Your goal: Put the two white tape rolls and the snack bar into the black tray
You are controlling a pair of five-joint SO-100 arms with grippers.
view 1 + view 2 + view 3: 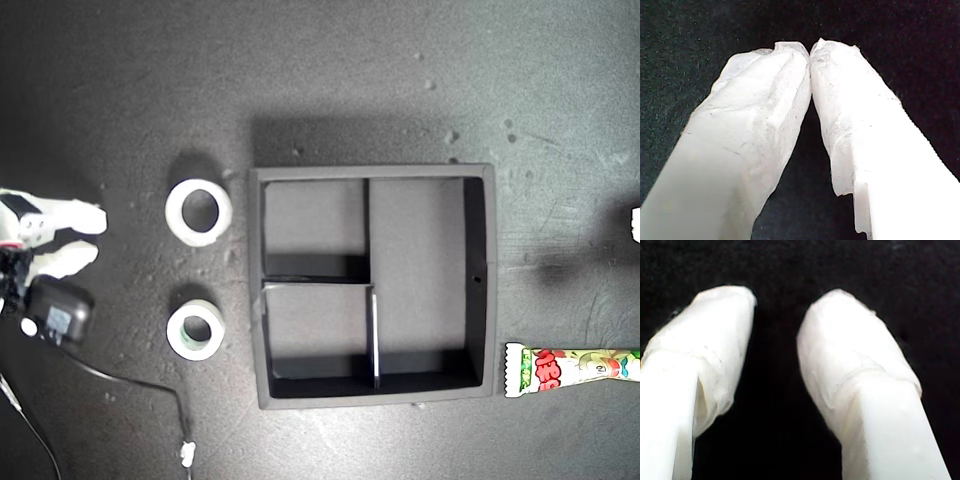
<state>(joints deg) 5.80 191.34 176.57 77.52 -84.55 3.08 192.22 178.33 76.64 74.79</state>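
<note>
My first gripper [810,50] is pressed together, tips touching, and my second gripper [775,305] is spread with nothing between the fingers; both wrist views show only dark mat. The exterior view shows what they don't: an arm [40,300] low at that view's left edge, fingers [75,216] apart and pointing toward the tray [490,300], though I can't tell which arm it is. The plain roll [175,212] and green-core roll [175,336] lie just left of the tray in the exterior view, and the bar [570,370] lies off its lower right corner, all three outside it.
</note>
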